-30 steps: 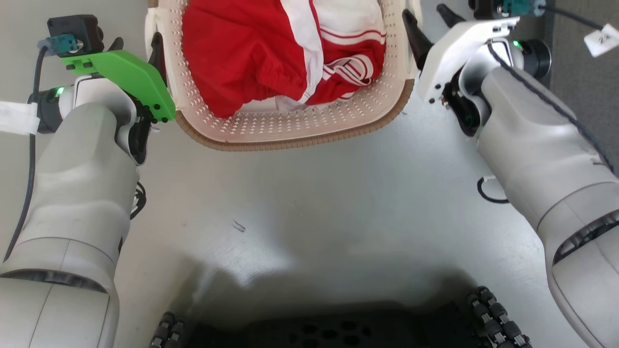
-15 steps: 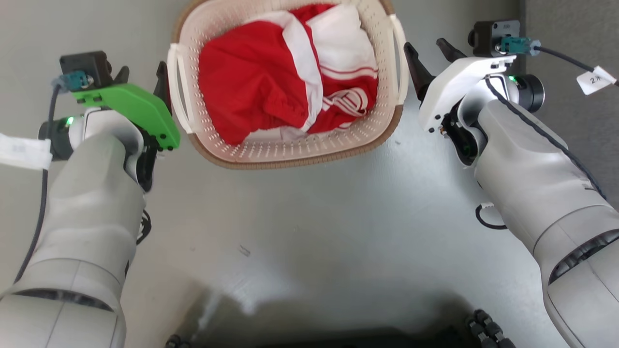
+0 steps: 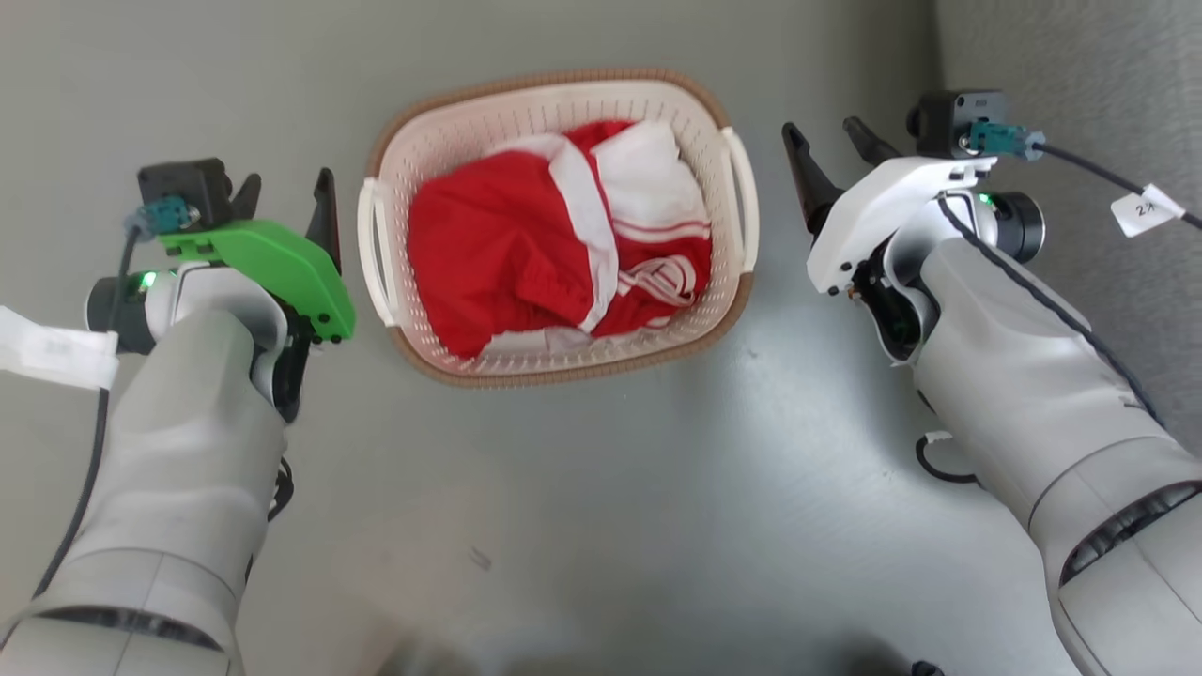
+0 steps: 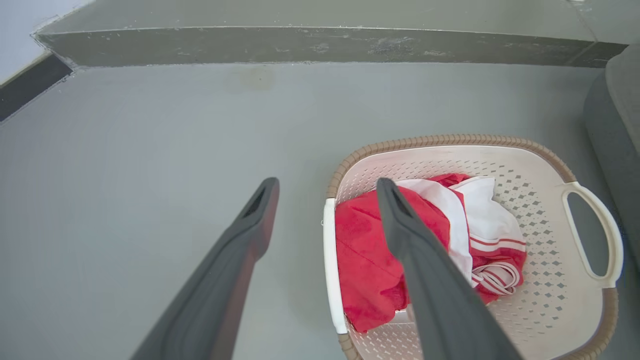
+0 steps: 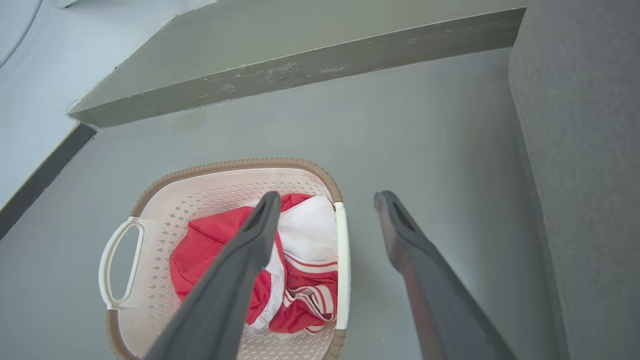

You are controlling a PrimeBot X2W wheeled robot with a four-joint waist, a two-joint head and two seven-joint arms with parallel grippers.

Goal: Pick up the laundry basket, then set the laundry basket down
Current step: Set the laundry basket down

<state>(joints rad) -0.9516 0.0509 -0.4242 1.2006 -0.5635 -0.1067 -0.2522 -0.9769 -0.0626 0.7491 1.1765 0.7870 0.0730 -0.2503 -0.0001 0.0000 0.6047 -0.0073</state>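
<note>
"Basket position?"

"The laundry basket (image 3: 563, 105) stood upright on the grey floor (image 3: 601, 488), between my two grippers and touching neither."

"What was in it?"

"A crumpled red-and-white garment (image 3: 488, 263), heaped inside the brown rim (image 3: 563, 378)."

"Your left gripper?"

"My left gripper (image 3: 289, 178) was spread wide and held nothing. In the head view it sat just beside the basket's left loop handle (image 3: 371, 249), apart from it, with the fingers pointing away from me. In the left wrist view that handle showed through the gap between the two fingers, and one finger (image 4: 430, 280) crossed in front of the red cloth."

"And the right?"

"My right gripper (image 3: 819, 127) was likewise spread apart and empty. It was near the right loop handle (image 3: 745, 202), with a strip of bare floor between them. The right wrist view had that handle in the gap too, one dark finger overlapping the garment."

"Anything around you?"

"A grey upholstered surface (image 5: 580, 175) ran along my right side, and a low grey step (image 4: 320, 45) crossed the floor beyond the basket."
</note>
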